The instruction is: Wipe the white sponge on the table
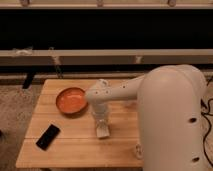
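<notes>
One high view behind the arm [167,100] looks down on the table [70,147], tool [101,122] mid-table.

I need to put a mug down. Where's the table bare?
Bare wood: the front strip of the light-wood table between the flat black phone and the off-white sponge; also the back-left corner by the round orange bowl. Crowded mid-table, where the gripper sits over the sponge.
</notes>
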Tool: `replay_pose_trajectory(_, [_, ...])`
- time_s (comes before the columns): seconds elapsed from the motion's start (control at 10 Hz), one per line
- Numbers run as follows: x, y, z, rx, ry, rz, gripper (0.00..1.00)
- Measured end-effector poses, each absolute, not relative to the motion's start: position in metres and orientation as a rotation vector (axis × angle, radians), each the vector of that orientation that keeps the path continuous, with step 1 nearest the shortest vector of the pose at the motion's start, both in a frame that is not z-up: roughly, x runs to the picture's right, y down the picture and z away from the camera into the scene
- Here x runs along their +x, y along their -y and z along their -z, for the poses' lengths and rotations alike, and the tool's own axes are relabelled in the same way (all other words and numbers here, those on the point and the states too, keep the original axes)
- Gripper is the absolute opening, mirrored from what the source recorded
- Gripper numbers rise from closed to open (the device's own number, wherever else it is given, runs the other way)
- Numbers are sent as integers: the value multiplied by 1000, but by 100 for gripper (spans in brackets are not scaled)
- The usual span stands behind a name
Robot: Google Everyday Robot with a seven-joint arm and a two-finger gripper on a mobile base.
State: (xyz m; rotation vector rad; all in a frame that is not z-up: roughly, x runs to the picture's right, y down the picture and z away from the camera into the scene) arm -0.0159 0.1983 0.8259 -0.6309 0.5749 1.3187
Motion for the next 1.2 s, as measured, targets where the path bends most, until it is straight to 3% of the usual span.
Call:
replay_pose_trajectory(0.7, [4,-173,-865,-556,-581,-1345,0])
replay_pose_trajectory(1.2, [0,-172,-866,-559,-572,-1334,0])
